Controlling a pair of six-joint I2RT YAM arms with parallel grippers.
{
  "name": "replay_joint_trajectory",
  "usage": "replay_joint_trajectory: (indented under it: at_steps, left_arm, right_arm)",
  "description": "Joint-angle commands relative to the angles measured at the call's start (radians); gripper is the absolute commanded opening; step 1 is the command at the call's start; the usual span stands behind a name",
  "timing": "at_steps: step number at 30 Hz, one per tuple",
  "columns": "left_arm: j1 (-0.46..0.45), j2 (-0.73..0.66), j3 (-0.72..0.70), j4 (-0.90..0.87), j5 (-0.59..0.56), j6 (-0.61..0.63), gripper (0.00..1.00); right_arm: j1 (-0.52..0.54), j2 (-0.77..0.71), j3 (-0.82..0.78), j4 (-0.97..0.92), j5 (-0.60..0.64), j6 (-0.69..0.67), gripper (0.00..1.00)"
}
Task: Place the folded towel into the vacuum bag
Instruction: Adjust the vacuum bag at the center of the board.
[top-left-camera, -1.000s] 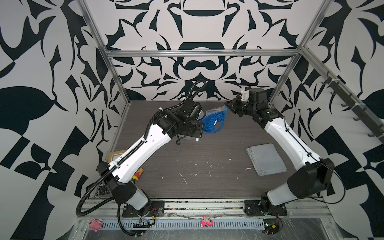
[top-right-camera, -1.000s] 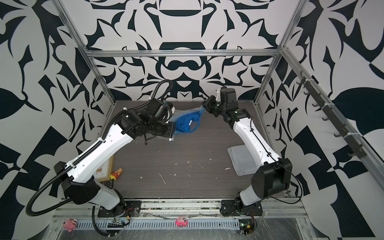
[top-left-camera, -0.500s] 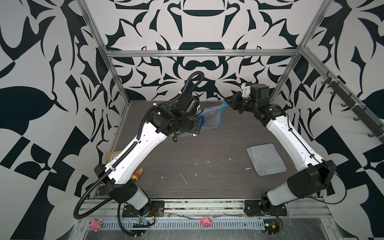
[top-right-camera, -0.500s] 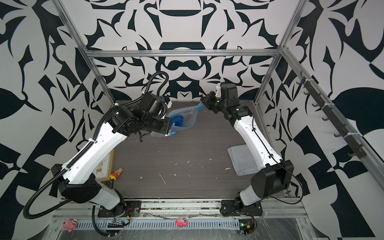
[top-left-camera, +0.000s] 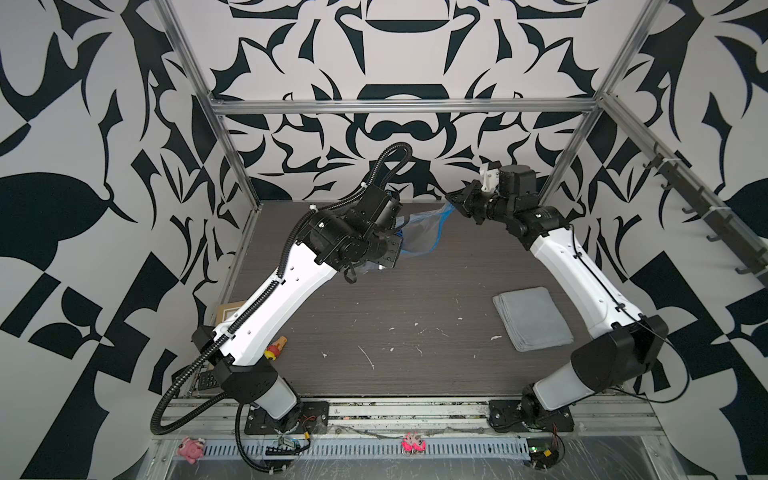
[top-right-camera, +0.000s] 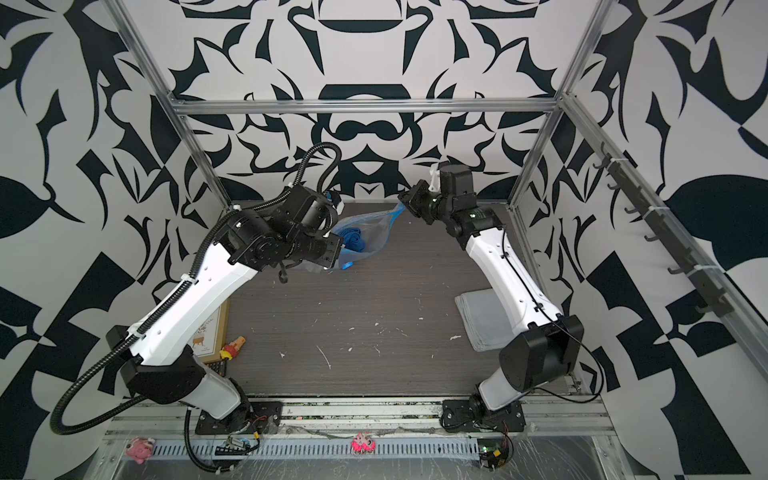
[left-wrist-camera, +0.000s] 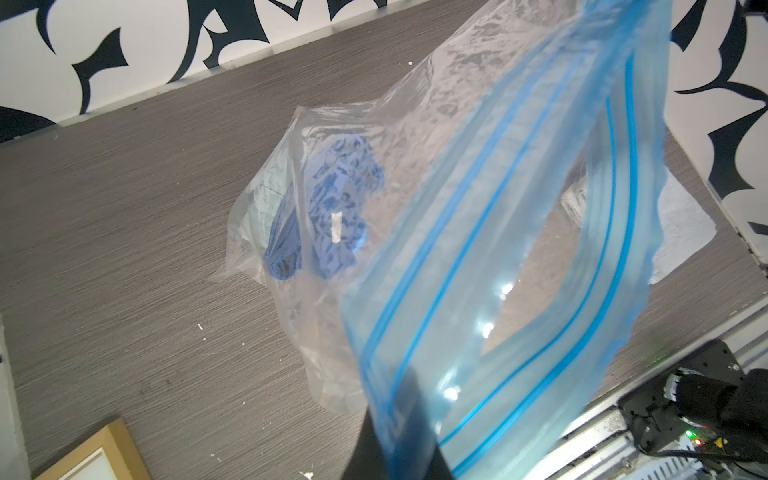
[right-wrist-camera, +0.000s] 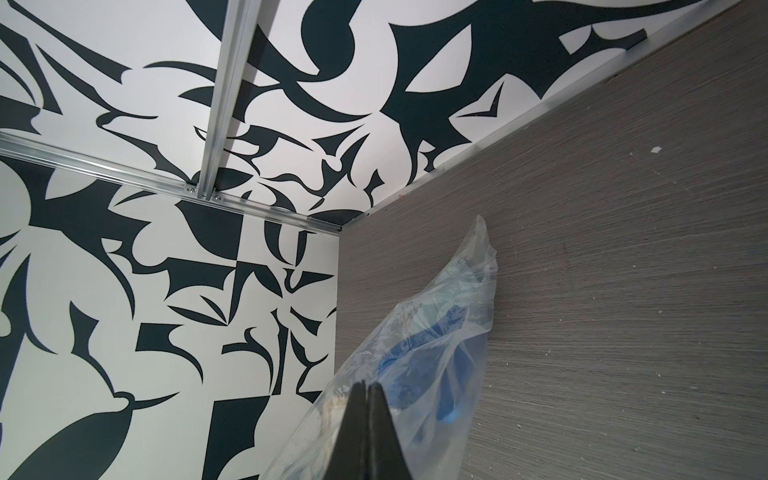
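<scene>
The vacuum bag (top-left-camera: 424, 232) (top-right-camera: 368, 237), clear and crinkly with a blue zip strip, hangs above the back of the table between my two grippers. My left gripper (top-left-camera: 397, 249) (top-right-camera: 336, 249) (left-wrist-camera: 399, 390) is shut on the zip end. My right gripper (top-left-camera: 451, 205) (top-right-camera: 403, 206) (right-wrist-camera: 365, 388) is shut on the bag's upper corner. In the left wrist view the bag (left-wrist-camera: 498, 249) shows a blue patch (left-wrist-camera: 328, 208) through the plastic. In the right wrist view the bag (right-wrist-camera: 440, 340) hangs from the jaws. The folded towel (top-left-camera: 532, 318) (top-right-camera: 471, 320), grey, lies flat at the table's right, partly behind my right arm in a top view.
A wooden picture frame (top-left-camera: 226, 311) (top-right-camera: 208, 332) and a small orange toy (top-left-camera: 275, 348) (top-right-camera: 233, 347) lie at the table's left edge under my left arm. A rail of hooks (top-left-camera: 706, 216) runs along the right wall. Pink toys (top-left-camera: 413, 442) sit on the front rail.
My grippers have both risen a little. The bag, bunched between them before, is now stretched out and lifted.
</scene>
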Motion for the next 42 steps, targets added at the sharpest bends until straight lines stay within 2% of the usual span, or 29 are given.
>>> replay_joint_trajectory:
  at_steps: [1, 7, 11, 15, 21, 28, 32, 34, 39, 42]
  left_arm:
    - [0.007, -0.006, 0.049, -0.031, -0.074, 0.07, 0.0]
    - [0.041, 0.035, 0.21, -0.023, -0.171, 0.208, 0.0]
    - [0.046, 0.022, 0.205, 0.023, -0.25, 0.283, 0.0]
    - [0.048, -0.041, 0.085, 0.087, -0.289, 0.302, 0.0]
    - [0.048, -0.127, -0.074, 0.11, -0.26, 0.247, 0.0]
    - [0.023, -0.22, -0.31, 0.135, -0.065, 0.199, 0.0]
    - [-0.028, -0.271, -0.493, 0.136, -0.021, 0.153, 0.0]
    - [-0.05, -0.292, -0.59, 0.136, -0.017, 0.09, 0.0]
    - [-0.085, -0.341, -0.762, 0.135, -0.014, -0.079, 0.0]
    - [-0.09, -0.356, -0.841, 0.165, -0.003, -0.14, 0.0]
  right_arm:
    - [-0.004, 0.01, 0.082, 0.048, -0.007, -0.006, 0.0]
    - [-0.005, 0.054, 0.168, 0.056, -0.018, 0.016, 0.0]
    - [0.004, 0.051, 0.173, 0.065, -0.028, 0.019, 0.0]
    - [0.01, 0.027, 0.113, 0.069, -0.04, 0.009, 0.0]
    - [0.012, -0.015, 0.018, 0.074, -0.023, -0.022, 0.0]
    - [0.011, -0.068, -0.108, 0.028, 0.011, -0.097, 0.0]
    - [0.014, -0.132, -0.254, 0.039, 0.016, -0.098, 0.0]
    - [0.014, -0.166, -0.333, 0.036, 0.018, -0.102, 0.09]
    - [0.015, -0.24, -0.486, 0.004, 0.038, -0.107, 0.37]
    - [0.016, -0.28, -0.527, -0.044, 0.064, -0.128, 0.49]
